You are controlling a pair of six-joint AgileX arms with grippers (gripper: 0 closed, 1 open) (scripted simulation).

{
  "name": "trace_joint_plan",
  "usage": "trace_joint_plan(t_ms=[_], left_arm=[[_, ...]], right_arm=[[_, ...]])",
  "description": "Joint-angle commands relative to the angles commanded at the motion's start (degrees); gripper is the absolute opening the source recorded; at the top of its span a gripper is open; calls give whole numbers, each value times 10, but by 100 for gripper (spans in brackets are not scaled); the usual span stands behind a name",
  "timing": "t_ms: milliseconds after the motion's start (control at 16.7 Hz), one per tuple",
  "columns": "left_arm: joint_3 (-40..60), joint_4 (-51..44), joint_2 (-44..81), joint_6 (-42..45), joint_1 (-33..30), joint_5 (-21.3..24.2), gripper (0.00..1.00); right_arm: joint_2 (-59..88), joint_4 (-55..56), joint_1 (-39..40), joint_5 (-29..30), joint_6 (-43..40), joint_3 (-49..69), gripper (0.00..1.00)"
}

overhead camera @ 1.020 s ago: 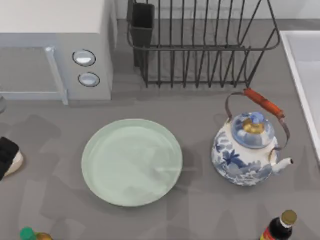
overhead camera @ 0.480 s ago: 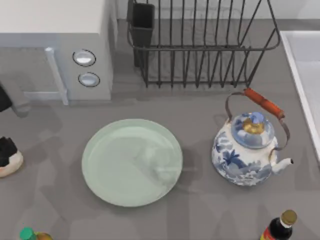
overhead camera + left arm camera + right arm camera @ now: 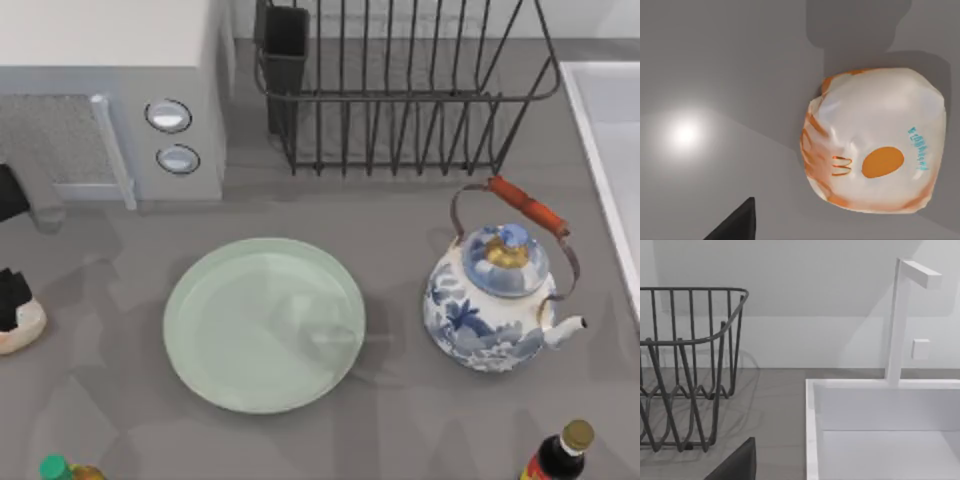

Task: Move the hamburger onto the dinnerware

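— Hamburger [image 3: 18,326] position?
— Tabletop [image 3: 420,400], far left edge, at nine o'clock from the dinnerware [image 3: 264,323], well apart.
— Left claw [image 3: 12,298]?
— Directly over the hamburger; grip state cannot be told.

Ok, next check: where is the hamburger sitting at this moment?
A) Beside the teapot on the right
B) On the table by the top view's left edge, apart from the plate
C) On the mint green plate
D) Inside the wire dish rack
B: the hamburger lies on the grey table at the far left, under the left gripper, apart from the plate.
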Motion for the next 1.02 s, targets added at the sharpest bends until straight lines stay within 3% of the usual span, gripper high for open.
trace_joint_plan(t_ms=[240, 660, 1020], left_arm=[[-20, 17, -3, 1, 1, 0, 100], [-92, 137, 47, 5, 5, 0, 100], [-91, 176, 85, 2, 1, 0, 100]], right_arm=[[0, 0, 0, 0, 0, 0, 100], [0, 0, 0, 0, 0, 0, 100], [0, 0, 0, 0, 0, 0, 100]])
